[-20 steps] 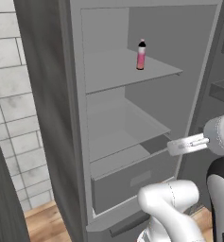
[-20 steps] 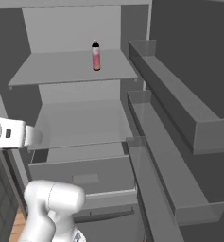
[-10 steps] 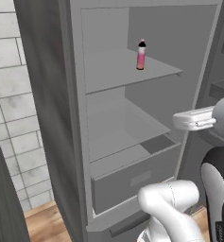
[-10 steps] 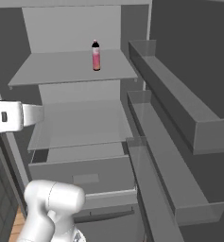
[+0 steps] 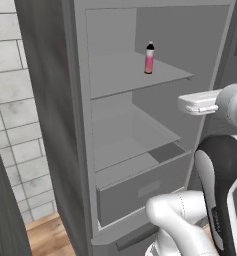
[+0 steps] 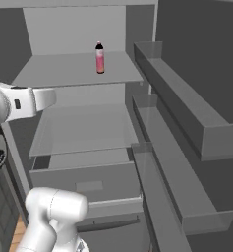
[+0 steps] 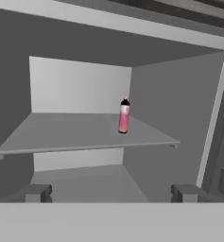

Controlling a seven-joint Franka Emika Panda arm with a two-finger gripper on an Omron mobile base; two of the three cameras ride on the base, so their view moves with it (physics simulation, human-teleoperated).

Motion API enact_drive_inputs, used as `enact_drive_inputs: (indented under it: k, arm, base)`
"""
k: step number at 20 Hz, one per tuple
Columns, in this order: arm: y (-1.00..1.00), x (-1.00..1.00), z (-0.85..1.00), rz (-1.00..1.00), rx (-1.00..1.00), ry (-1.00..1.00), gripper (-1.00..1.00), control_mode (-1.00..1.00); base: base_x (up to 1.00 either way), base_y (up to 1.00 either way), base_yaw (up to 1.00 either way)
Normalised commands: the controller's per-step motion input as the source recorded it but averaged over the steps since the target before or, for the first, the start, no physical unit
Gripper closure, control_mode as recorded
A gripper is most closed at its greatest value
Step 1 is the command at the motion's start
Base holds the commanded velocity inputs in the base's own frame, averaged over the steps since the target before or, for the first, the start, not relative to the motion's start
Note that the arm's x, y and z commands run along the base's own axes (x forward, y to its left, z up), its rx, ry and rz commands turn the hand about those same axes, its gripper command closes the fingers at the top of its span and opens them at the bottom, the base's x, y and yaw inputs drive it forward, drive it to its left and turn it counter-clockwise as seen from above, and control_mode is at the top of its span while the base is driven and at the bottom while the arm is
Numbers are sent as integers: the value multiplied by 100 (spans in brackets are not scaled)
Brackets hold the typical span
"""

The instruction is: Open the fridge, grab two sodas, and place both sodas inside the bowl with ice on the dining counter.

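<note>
A pale grey tiled wall (image 5: 15,115) meets a strip of light wooden floor (image 5: 47,235) at lower left

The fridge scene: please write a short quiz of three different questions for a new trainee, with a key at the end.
1. True or false: the pink bottle stands upright on the upper shelf of the open fridge.
2. Multiple choice: in the hand view, the gripper is A) shut on the bottle, B) open and apart from the bottle, C) resting in the lower drawer.
3. Fill in: the bottle's cap is ____.

Key: 1 true; 2 B; 3 black.
</note>
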Motion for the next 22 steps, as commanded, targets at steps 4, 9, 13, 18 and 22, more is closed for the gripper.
enact_drive_inputs:
  k: [4, 9, 13, 18, 22]
  arm:
    - [-4, 18, 0, 0, 0, -1, -100, -100]
    - [0, 11, -4, 0, 0, 0, -100, -100]
    - [-5, 23, 0, 0, 0, 0, -100, -100]
    - [-3, 46, 0, 0, 0, 0, -100, -100]
    - [0, 61, 0, 0, 2, 0, -100, -100]
  base:
    - [0, 0, 0]
    - [0, 0, 0]
    - [0, 0, 0]
    - [0, 0, 0]
    - [0, 0, 0]
